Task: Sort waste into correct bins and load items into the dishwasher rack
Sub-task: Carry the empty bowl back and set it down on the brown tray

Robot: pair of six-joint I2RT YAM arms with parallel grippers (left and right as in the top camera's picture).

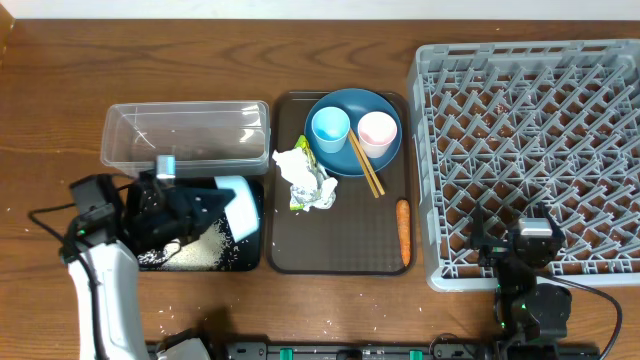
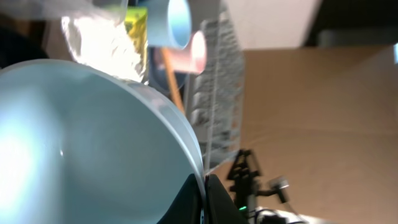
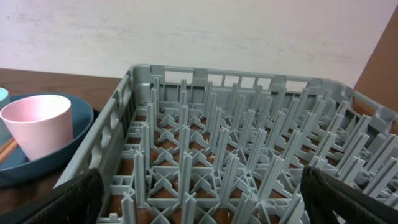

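While the left hand (image 1: 205,212) pinched the rim of the light blue bowl (image 1: 238,208), its fingers pressed together on the thin edge, it held the bowl tipped on its side over the black tray (image 1: 255,252) at the near left of the worktop (image 1: 60,100). A heap of white rice (image 1: 200,250) lay in that tray, so the step in hand was most likely emptying food waste. The bowl's inside looked clean in the left wrist view. The next move would probably call for carrying the bowl a short way right and setting it down on the serving tray (image 1: 330,245), with no help from the other arm. The right hand (image 1: 520,245) hung spread wide and empty at the rack's near edge. Counted, there were one bowl, one dark blue dish (image 1: 352,100), two cups, a light blue cup (image 1: 331,128) and a pink cup (image 1: 377,132), two chopsticks (image 1: 366,168), one carrot (image 1: 403,232), one wad of tissue (image 1: 300,178), one wrapper (image 1: 297,203), and two bins, the black tray and the clear tub (image 1: 262,125) just beyond it.
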